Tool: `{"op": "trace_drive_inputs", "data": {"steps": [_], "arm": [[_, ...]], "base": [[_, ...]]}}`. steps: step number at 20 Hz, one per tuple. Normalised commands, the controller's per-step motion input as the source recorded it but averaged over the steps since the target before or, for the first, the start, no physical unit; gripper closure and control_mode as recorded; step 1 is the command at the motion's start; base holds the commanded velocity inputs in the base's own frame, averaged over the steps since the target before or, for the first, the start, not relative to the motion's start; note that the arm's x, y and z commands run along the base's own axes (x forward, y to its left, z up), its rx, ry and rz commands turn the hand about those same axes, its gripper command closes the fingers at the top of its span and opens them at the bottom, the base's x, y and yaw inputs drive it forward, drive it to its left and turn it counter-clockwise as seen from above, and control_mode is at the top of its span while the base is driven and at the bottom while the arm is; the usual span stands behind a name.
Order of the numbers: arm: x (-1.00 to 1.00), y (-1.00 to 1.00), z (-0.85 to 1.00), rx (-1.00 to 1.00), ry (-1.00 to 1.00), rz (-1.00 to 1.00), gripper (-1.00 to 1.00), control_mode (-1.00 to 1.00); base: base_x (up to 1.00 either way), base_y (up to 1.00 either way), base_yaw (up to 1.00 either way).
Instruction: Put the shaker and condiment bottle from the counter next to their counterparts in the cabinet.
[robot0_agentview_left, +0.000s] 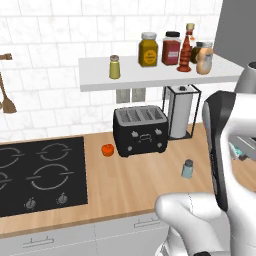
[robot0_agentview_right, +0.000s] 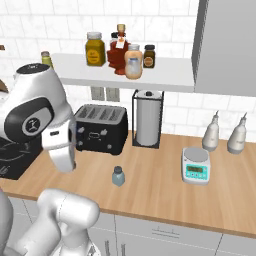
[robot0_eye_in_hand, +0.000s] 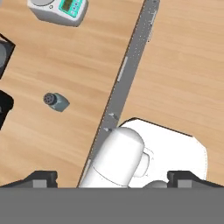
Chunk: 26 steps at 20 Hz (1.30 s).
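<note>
Gripper (robot0_eye_in_hand: 112, 179) points straight down above the counter's (robot0_eye_in_hand: 57, 57) front edge, fingers spread wide, holding nothing.

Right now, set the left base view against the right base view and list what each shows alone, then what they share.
Left base view alone: a small red tomato. Right base view alone: two grey bottles. Shared: the hob, the kitchen scale, the blue shaker on the counter, the toaster, the paper towel holder, and the shelf with the peach bottle.

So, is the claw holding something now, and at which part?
Nothing is held. The claw is open and empty, high above the counter; the shaker stands there untouched.
</note>
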Motion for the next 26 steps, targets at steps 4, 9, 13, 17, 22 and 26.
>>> {"op": "trace_drive_inputs", "data": {"steps": [4,9,13,17,22,26], "arm": [[0.00,0.19,-0.24,0.01,0.04,0.00,-1.00,-1.00],[0.00,0.04,-0.59,0.01,0.10,0.00,-1.00,-1.00],[0.04,0.00,-0.68,0.00,0.15,0.00,-1.00,-1.00],[0.36,0.00,-0.42,0.00,0.16,0.00,-1.00,-1.00],[0.09,0.00,-0.10,0.01,0.02,0.00,-1.00,-1.00],[0.43,-0.19,-0.01,0.00,0.00,0.04,-1.00,-1.00]], "base": [[0.00,0.00,0.00],[0.00,0.00,0.00],[0.00,0.00,0.00],[0.00,0.00,0.00],[0.00,0.00,0.00],[0.00,0.00,0.00]]}}
